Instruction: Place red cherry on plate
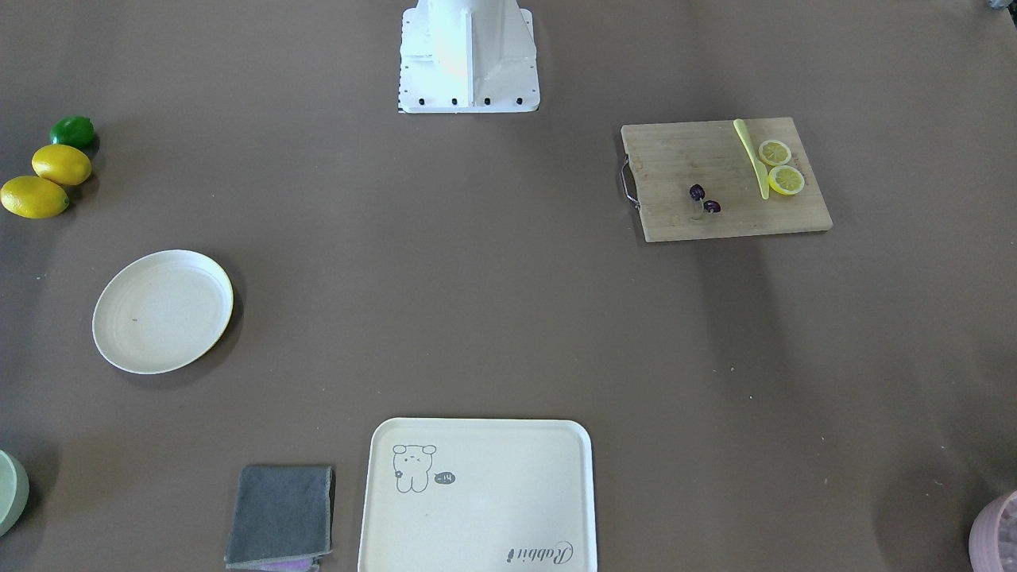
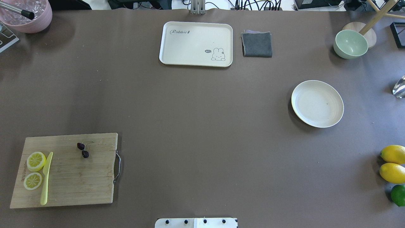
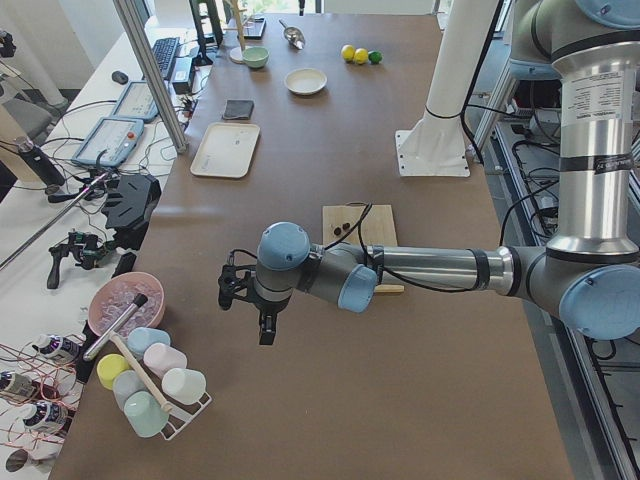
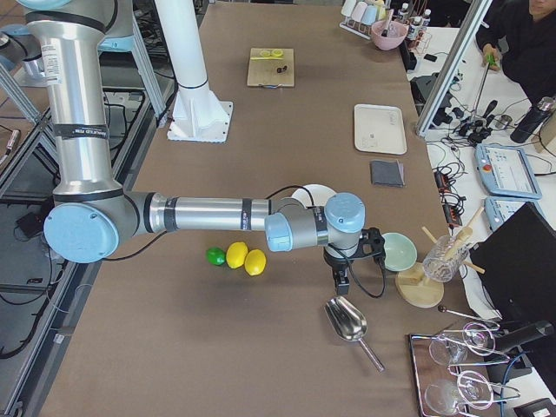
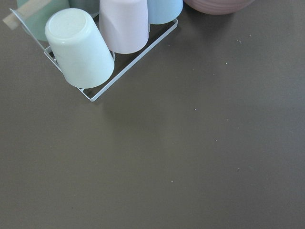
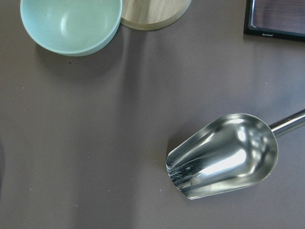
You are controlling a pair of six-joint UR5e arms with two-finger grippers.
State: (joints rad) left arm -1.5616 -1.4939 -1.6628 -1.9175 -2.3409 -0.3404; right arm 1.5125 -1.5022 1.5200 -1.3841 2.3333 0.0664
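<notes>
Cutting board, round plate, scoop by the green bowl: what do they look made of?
Rectangular light-brown cutting board: wood, likely bamboo; matte, with strip grain lines. Its wire handle: shiny metal. Round cream-white plate: matte, little glare, faint concentric rings; probably plastic or fibre composite, ceramic not excluded. Silver scoop: polished metal, mirror-like reflections.

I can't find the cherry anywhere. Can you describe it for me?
Look for the wooden cutting board on the robot's left. The red cherry lies toward its metal-handle end, apart from the lemon slices and yellow knife. It is two tiny dark balls on a thin stem, the only dark thing there.
</notes>
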